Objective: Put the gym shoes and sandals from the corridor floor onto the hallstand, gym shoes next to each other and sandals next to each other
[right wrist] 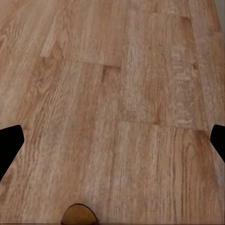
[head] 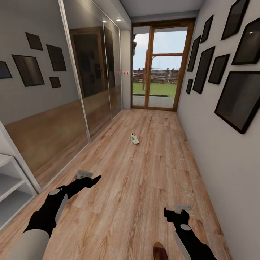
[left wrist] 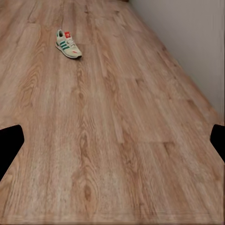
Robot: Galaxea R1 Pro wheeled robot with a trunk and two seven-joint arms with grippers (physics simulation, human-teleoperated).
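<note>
**Grab the sandal at your feet first, sneaker down the hall second**

Closest thing to you is a sandal, poking in at the very bottom edge of the head view, just beside your right arm. The right wrist view catches its rounded brown tip too, right at the frame edge. It sits on the corridor floor, and only a sliver shows, so I can't tell which way it points. Tilt the head down or back up a touch before you commit, otherwise you're reaching blind.

Right gripper hangs over bare planks, holding nothing. In its wrist view the two dark fingertips sit far out at both sides, so the jaws are released. Same story with the left gripper: spread wide, empty, hovering above the floor.

The hallstand is right there at your left, shelves in view, so drop-off should be a short turn. I'd put this sandal toward one end and leave room beside it for its partner.

Further down, one gym shoe lies mid-corridor, well apart from you, upright on its sole in the left wrist view. Roll up to it, don't stretch.

I can't spot the other shoe and sandal from here.
</note>
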